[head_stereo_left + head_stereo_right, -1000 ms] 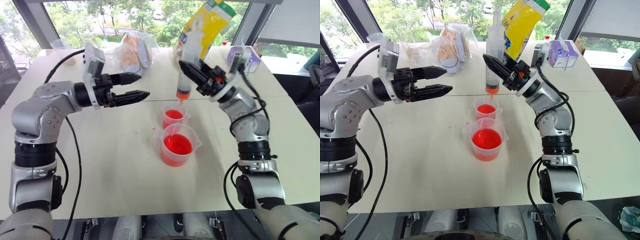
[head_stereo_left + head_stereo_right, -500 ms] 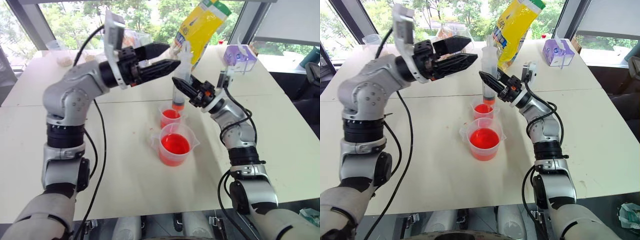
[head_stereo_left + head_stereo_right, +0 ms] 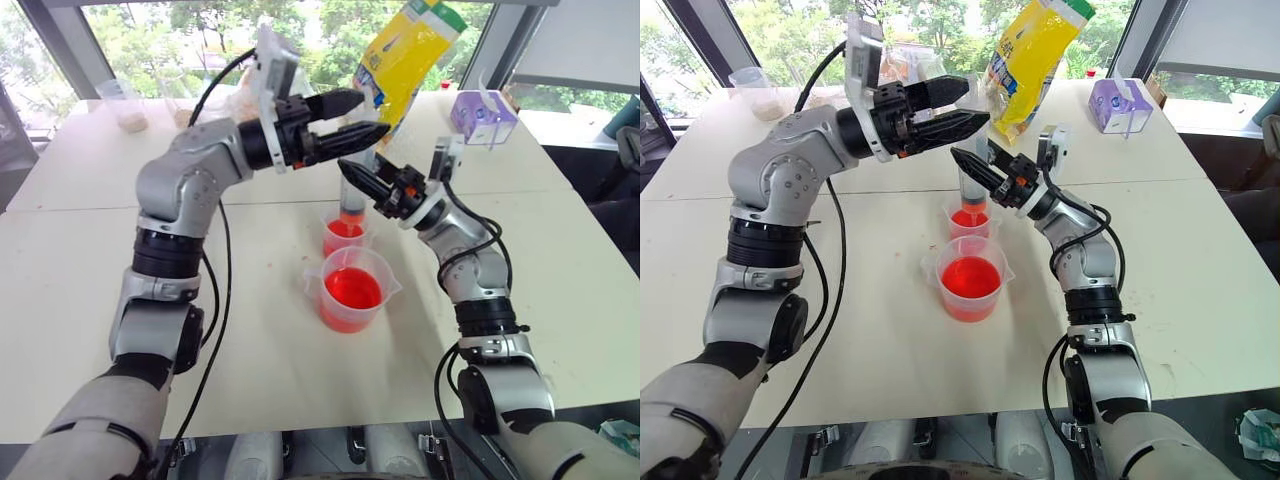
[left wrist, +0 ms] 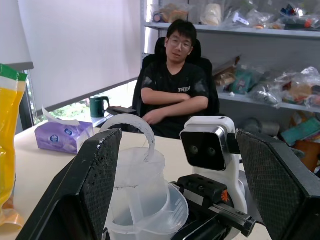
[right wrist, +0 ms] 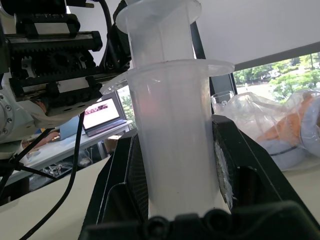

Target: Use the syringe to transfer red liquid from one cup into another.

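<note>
- The right pincer (image 3: 362, 182) is clamped around the barrel of the syringe (image 3: 972, 178), holding it upright with the orange tip pointing down into the small cup (image 3: 343, 236) — makes sense if the plan is to empty it there without splashing.
- The small cup already has some red liquid (image 3: 342, 229) in it, and it sits on the bench (image 3: 250, 330) just behind the measuring cup (image 3: 352, 292), nearly touching it. The bigger one holds a good pool of red.
- The left pincer (image 3: 358, 115) hovers up by the top of the syringe, fingers spread wide and holding nothing. In its wrist view the plunger top (image 4: 131, 131) sits right between the two black fingers (image 4: 85, 195), so my guess is it's lining up to press the plunger while the other arm keeps the barrel steady.
- Two arms for one syringe — one to hold, one to push. Seems sensible.
- Risk as I see it: a crooked push could tilt the barrel off the small cup.
- A yellow bag (image 3: 405, 55) and a purple tissue box (image 3: 482, 115) sit farther back, well out of the way.
</note>
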Controlling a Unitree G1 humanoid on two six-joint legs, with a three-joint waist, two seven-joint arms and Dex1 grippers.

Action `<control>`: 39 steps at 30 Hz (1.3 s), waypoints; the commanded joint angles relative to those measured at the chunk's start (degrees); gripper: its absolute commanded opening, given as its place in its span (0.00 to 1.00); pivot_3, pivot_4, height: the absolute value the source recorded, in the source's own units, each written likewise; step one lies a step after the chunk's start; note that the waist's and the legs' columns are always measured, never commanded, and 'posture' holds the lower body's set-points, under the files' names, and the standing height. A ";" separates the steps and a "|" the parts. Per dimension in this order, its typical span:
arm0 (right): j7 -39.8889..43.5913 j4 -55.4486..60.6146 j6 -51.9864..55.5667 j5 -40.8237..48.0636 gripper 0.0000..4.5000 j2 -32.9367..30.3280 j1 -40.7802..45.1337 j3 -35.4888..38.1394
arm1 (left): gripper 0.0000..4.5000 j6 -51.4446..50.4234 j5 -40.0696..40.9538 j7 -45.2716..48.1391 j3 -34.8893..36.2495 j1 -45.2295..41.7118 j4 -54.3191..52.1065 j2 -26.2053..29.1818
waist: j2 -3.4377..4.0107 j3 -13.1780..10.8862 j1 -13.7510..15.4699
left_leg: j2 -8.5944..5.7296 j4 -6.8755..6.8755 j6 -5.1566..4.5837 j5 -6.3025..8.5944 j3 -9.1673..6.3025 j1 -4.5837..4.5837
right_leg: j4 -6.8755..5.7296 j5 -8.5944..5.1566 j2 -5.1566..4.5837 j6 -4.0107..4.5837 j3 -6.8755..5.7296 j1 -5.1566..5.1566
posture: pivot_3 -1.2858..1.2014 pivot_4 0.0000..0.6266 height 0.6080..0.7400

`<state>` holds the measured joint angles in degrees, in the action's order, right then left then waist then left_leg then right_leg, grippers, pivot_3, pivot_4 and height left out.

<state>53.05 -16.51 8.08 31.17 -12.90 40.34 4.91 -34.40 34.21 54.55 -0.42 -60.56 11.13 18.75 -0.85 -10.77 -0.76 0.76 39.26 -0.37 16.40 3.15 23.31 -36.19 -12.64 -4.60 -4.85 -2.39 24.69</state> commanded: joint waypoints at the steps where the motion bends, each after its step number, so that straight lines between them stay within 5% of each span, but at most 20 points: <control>1: 0.63 3.49 -0.78 -0.08 0.31 0.04 0.40 -0.34 | 0.83 1.13 -0.80 1.15 -0.72 -2.14 -0.08 -0.81 | 0.00 0.00 0.00 | 0.00 0.00 0.00 0.00 0.00 0.00 | 0.00 0.00 0.00 0.00 0.00 0.00 | 0.52 0.24 1.00; 5: 0.70 3.47 -0.84 -0.30 0.31 0.13 0.44 -0.24 | 0.65 0.97 -1.68 1.35 -0.80 -2.62 1.07 -1.51 | 0.00 0.00 -0.01 | 0.00 0.00 0.00 0.00 0.00 0.00 | 0.00 0.00 0.00 0.00 0.00 0.00 | 0.52 0.24 1.00; 11: 0.97 3.43 -0.80 -0.42 0.31 0.17 0.61 -0.17 | 0.01 0.92 -2.58 1.66 -0.79 -2.48 1.25 -1.96 | 0.00 0.00 -0.02 | 0.01 0.00 0.00 0.00 -0.01 0.00 | 0.00 0.00 0.01 0.00 0.00 0.00 | 0.52 0.24 1.00; 39: -0.42 8.05 3.39 2.41 0.31 -0.54 4.94 2.41 | 0.01 2.27 -7.84 3.05 -4.52 5.01 -1.92 -0.15 | 0.00 0.00 0.01 | 0.01 0.00 0.00 0.00 -0.01 0.01 | 0.00 0.00 0.00 0.00 0.00 0.00 | 0.52 0.24 1.00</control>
<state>53.42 -14.11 12.74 30.27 -13.43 39.85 4.80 -30.98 27.95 56.32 -1.33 -57.00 9.87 18.60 -0.84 -10.77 -0.75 0.77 39.25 -0.38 16.41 3.13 23.32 -36.19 -12.64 -4.61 -4.85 -2.39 24.69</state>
